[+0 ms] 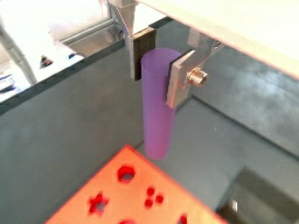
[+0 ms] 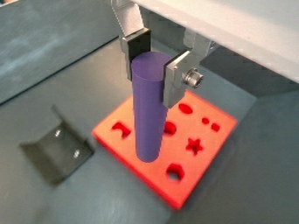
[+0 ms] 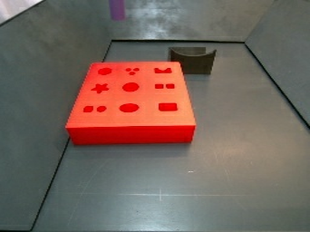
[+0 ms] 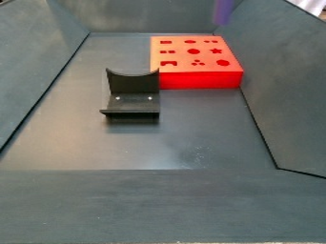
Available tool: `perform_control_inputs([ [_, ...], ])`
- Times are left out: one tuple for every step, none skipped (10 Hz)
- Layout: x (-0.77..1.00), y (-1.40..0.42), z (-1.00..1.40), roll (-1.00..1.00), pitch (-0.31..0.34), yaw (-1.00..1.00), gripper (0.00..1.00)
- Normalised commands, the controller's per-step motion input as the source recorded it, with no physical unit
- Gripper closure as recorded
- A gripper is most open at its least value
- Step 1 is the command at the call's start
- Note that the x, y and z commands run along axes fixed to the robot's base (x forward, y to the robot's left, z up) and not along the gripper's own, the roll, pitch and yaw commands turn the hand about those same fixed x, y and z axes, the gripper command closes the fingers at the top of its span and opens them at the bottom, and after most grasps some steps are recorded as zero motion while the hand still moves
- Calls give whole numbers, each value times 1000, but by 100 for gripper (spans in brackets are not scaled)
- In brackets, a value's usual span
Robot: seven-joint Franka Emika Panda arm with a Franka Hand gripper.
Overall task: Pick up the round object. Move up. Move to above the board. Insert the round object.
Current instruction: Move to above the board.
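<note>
My gripper is shut on the round object, a slim purple peg that hangs straight down from between the silver fingers; both show in both wrist views, gripper and peg. The red board with shaped holes lies below it. The peg's lower end is high above the board and, in a wrist view, seems to be over its near part. In both side views only the peg's lower end shows, at the top edge, and the gripper is out of frame. The board lies flat on the floor.
The dark fixture with a curved notch stands on the grey floor a short way from the board; it also shows in a wrist view. Sloping grey walls enclose the floor on all sides.
</note>
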Motion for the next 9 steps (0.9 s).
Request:
perform_control_inputs([
  [519,-1000,133,4,104,8,100],
  [529,-1000,134,-10,116,6,100],
  [544,-1000,141,-4,130,9,100],
  [553,-1000,145,9,131,6,100],
  [574,-1000,147,16,140,6,100],
  [561,-926,139,17,144,6,100],
  [364,-538,97,31,142,9,100],
  [236,-332,66,41,114,9,100],
  [125,-172,44,48,70,9,100],
])
